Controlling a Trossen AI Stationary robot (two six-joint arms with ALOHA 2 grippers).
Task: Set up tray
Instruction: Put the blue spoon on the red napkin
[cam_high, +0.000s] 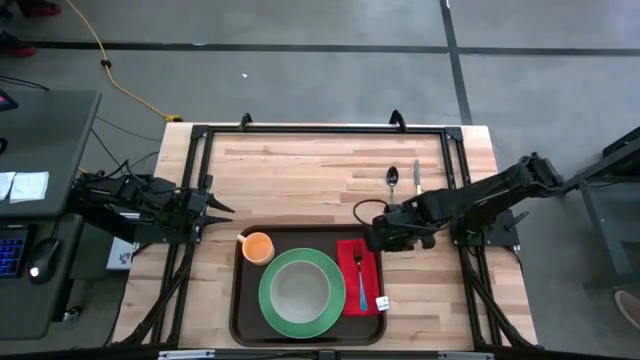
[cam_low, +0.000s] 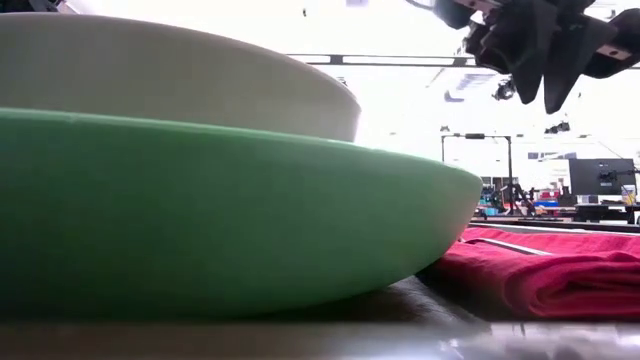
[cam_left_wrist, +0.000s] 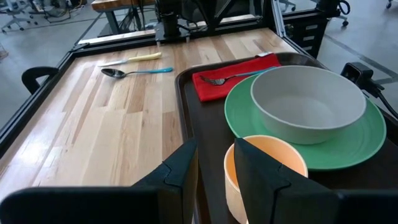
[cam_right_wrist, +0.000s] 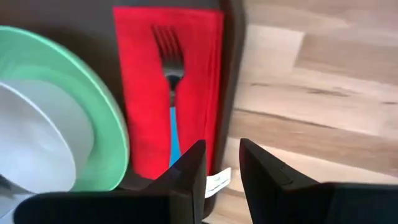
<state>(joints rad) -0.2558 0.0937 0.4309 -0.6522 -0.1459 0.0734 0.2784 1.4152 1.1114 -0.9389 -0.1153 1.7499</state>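
The dark brown tray (cam_high: 238, 300) lies at the table's near middle. On it a green plate (cam_high: 300, 312) carries a pale bowl (cam_high: 298, 288). An orange cup (cam_high: 258, 247) stands at the tray's far left corner. A red napkin (cam_high: 350, 290) lies along the tray's right side with a blue-handled fork (cam_right_wrist: 171, 81) on it, tines toward the far edge. My right gripper (cam_right_wrist: 222, 149) hangs above the napkin's far end, pointing down, fingers a little apart with nothing between them. My left gripper (cam_left_wrist: 216, 149) waits by the table's left edge, aimed at the cup, with a narrow empty gap.
A spoon (cam_high: 392, 180) and a knife (cam_high: 417, 182) lie side by side on the bare wood beyond the tray's far right corner. A black metal frame (cam_high: 320, 129) borders the table. A white tag (cam_right_wrist: 217, 182) sticks out at the napkin's near corner.
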